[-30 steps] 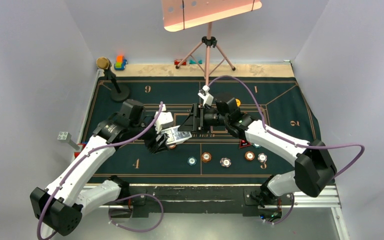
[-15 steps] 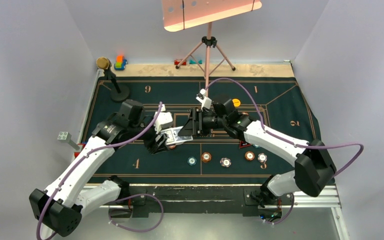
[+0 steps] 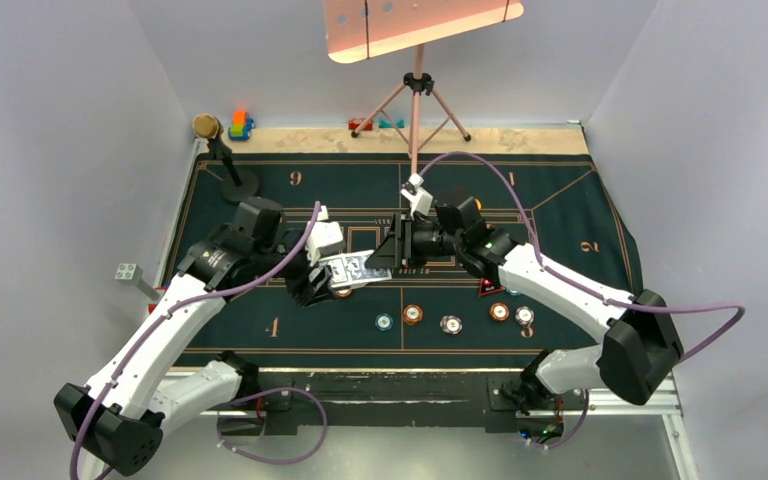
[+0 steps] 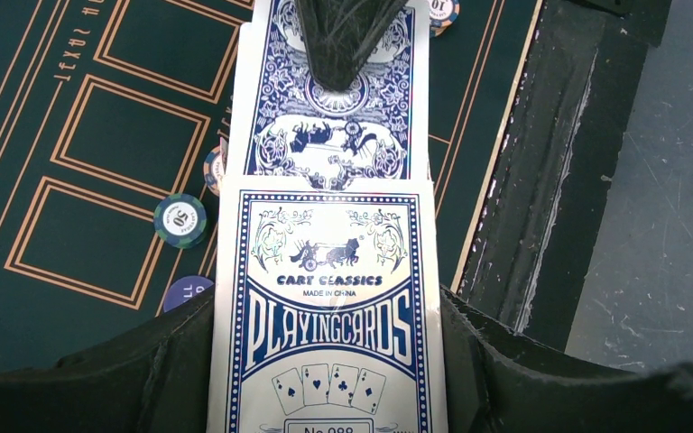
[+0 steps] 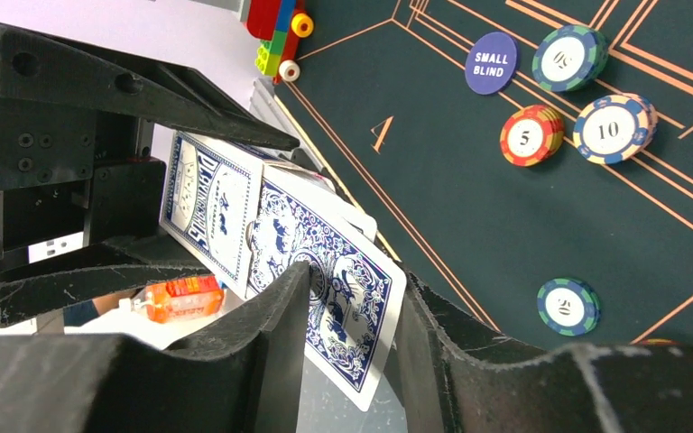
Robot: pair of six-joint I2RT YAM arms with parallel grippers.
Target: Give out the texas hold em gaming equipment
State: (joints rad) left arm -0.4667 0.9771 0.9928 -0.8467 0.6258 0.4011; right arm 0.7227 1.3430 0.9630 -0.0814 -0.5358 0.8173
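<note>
Over the green felt (image 3: 260, 330) at mid-table, the right gripper (image 5: 354, 298) is closing its jaws on a blue-backed card (image 4: 329, 126) jutting from the card box (image 4: 325, 343) clamped in the left gripper (image 3: 322, 282), so a deal looks near

Over the middle of the mat (image 3: 260, 330), the card box (image 4: 325, 316) sits in the left gripper (image 3: 332, 280), a playing card (image 4: 329, 108) jutting from its far end into the right gripper (image 3: 387, 256). Nearer the arms' bases, rightward, poker chips (image 3: 449, 323) lie in a row. A stand (image 3: 239, 186) occupies the far-left corner, toy blocks (image 3: 240, 125) just behind it.
</note>
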